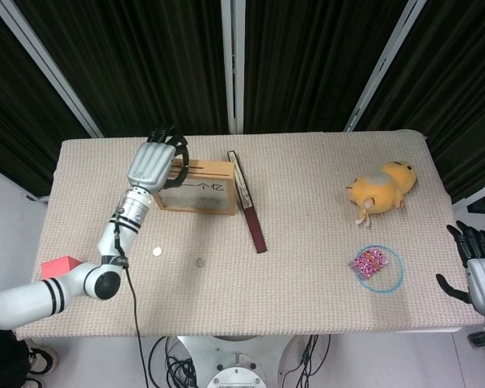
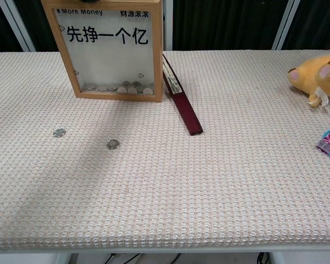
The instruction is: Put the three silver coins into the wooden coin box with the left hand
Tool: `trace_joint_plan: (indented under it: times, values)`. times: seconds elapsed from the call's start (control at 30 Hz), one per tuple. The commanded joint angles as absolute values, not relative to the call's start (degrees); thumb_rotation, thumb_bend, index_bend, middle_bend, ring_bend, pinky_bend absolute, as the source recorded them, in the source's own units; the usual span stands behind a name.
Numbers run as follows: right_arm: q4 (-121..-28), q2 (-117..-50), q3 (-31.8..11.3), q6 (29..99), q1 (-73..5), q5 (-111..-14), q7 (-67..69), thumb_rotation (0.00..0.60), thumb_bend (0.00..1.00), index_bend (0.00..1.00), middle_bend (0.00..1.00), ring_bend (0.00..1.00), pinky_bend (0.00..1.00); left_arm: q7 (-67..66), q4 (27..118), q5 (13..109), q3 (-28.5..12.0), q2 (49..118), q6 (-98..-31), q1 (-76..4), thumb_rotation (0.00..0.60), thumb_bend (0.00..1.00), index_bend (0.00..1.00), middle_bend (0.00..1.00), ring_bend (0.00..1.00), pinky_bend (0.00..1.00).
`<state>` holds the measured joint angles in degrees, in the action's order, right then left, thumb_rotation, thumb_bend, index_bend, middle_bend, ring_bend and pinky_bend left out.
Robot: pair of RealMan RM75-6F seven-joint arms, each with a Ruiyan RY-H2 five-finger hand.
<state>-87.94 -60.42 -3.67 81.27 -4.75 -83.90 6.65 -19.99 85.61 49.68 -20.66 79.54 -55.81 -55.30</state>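
Note:
The wooden coin box [image 1: 196,187] [image 2: 107,49] stands upright at the back left of the table, with several coins lying behind its clear front. My left hand [image 1: 153,162] hovers over the box's top left corner, back of the hand towards the head camera and fingertips curled over the top edge. Whether it pinches a coin is hidden. Two silver coins lie on the cloth in front of the box: one [image 1: 156,252] [image 2: 59,132] to the left, one [image 1: 200,262] [image 2: 113,144] to the right. No third loose coin shows. My right hand [image 1: 480,260] hangs off the table's right edge, fingers spread and holding nothing.
A dark red folded fan lies beside the box's right side. A yellow plush toy [image 1: 381,187] [image 2: 318,76] lies at the right, with a pink packet in a blue ring [image 1: 377,267] nearer the front. A red block [image 1: 59,267] sits near the left edge.

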Motion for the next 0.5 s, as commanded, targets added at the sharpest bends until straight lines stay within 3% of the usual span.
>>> trace_joint_plan:
  times: [0.03, 0.27, 0.37, 0.5]
  values:
    - [-87.83, -60.47, -3.66, 81.30, -4.75, -83.95, 6.74, 0.600, 0.21, 0.00, 0.00, 0.00, 0.00, -19.47, 85.90, 50.60, -20.47, 79.38, -56.45, -55.05, 0.600, 0.33, 0.17, 0.23, 0.03, 0.00]
    - [-87.90, -60.65, -3.62, 80.60, -5.10, -83.84, 6.35, 0.600, 0.21, 0.00, 0.00, 0.00, 0.00, -18.86, 92.59, 59.99, -18.89, 77.84, -62.91, -52.89, 0.600, 0.23, 0.16, 0.22, 0.03, 0.00]
    - [-88.25, -60.67, -3.73, 80.69, -5.21, -83.85, 5.73, 0.600, 0.21, 0.00, 0.00, 0.00, 0.00, -18.99, 97.95, 70.23, -15.26, 76.37, -69.00, -49.82, 0.600, 0.23, 0.19, 0.22, 0.03, 0.01]
    - [-88.46, -60.98, -3.71, 80.42, -5.33, -83.66, 5.20, 0.600, 0.21, 0.00, 0.00, 0.00, 0.00, -19.50, 103.62, 82.00, -7.01, 74.37, -76.12, -43.30, 0.600, 0.23, 0.23, 0.23, 0.03, 0.02]
